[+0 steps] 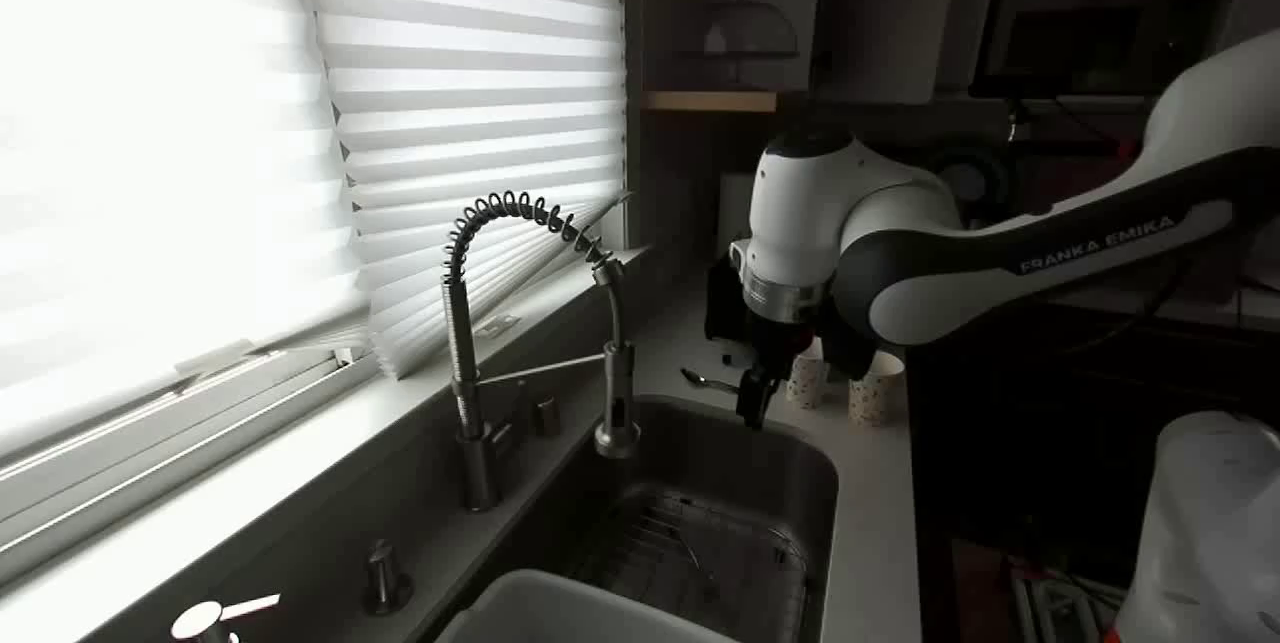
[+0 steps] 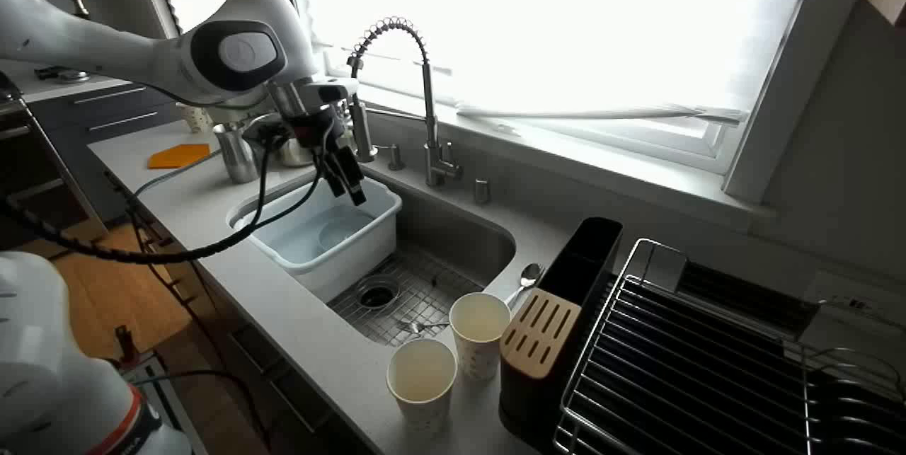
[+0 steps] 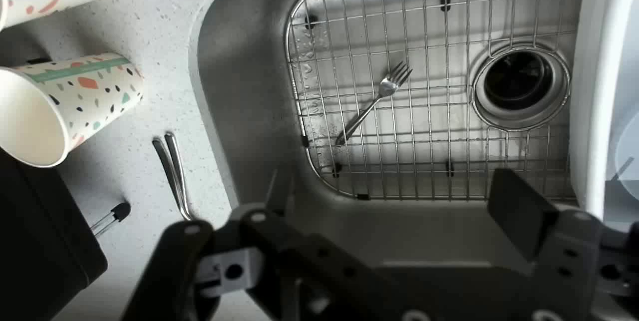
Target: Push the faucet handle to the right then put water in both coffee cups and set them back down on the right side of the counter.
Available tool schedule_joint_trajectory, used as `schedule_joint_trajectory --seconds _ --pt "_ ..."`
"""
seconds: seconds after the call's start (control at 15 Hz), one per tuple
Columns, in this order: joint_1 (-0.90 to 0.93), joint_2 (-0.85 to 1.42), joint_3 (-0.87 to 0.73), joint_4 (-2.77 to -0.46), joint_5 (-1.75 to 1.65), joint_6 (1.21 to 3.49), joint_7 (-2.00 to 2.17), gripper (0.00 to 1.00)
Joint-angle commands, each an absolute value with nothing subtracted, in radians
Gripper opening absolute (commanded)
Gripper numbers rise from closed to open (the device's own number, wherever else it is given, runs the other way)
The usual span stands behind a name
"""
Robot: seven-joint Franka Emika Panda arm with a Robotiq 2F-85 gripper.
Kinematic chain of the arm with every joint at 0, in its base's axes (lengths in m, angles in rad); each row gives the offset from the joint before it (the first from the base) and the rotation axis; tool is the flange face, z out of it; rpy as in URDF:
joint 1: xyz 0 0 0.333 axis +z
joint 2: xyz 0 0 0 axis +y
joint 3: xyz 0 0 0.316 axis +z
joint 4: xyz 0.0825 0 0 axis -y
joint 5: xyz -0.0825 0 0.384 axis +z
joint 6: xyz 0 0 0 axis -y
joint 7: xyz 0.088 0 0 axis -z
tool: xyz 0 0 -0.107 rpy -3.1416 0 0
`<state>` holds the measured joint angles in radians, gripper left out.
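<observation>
Speckled white paper cups (image 2: 422, 390) upright on pale counter (image 2: 311, 335) in an exterior view: mouths up, long axes vertical. Slim metal faucet handle (image 2: 449, 151) seems upright too. In an exterior view, cups beside grey steel sink (image 1: 720, 468), likely close by for filling. Wrist view: black two-fingered gripper (image 3: 392, 186), jaws wide apart, nothing between; presumably free for pushing the handle.

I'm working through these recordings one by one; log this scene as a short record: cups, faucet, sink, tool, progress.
Drinkware: white speckled paper cup near the pale counter's front edge; matching cup beside the black caddy with slotted wooden top; both upright
Water: tall metal spring-neck faucet, no stream visible
Basin: grey steel sink; metal fork on silver wire rack; white plastic rectangular tub
Grasp: black two-fingered tool, open, holding nothing
Progress: neither cup grasped; contents unclear
</observation>
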<state>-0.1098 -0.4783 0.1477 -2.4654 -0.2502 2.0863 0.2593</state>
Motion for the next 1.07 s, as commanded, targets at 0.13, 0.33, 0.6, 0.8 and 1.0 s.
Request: schedule_joint_trajectory --seconds 0.13,0.33,0.6,0.8,1.0 --pt "-0.089 -0.477 0.129 -2.463 -0.26 2.081 0.267 1.0" --pt "-0.089 -0.477 0.129 -2.463 -0.26 2.081 0.267 1.0" --pt "-0.084 -0.395 0.064 -2.413 -0.233 2.339 0.189 1.0" --pt "-0.056 -0.317 -0.012 -2.369 -0.159 2.519 0.042 1.0" --pt "0.017 -0.247 -0.099 -2.318 0.031 2.577 -0.172 1.0"
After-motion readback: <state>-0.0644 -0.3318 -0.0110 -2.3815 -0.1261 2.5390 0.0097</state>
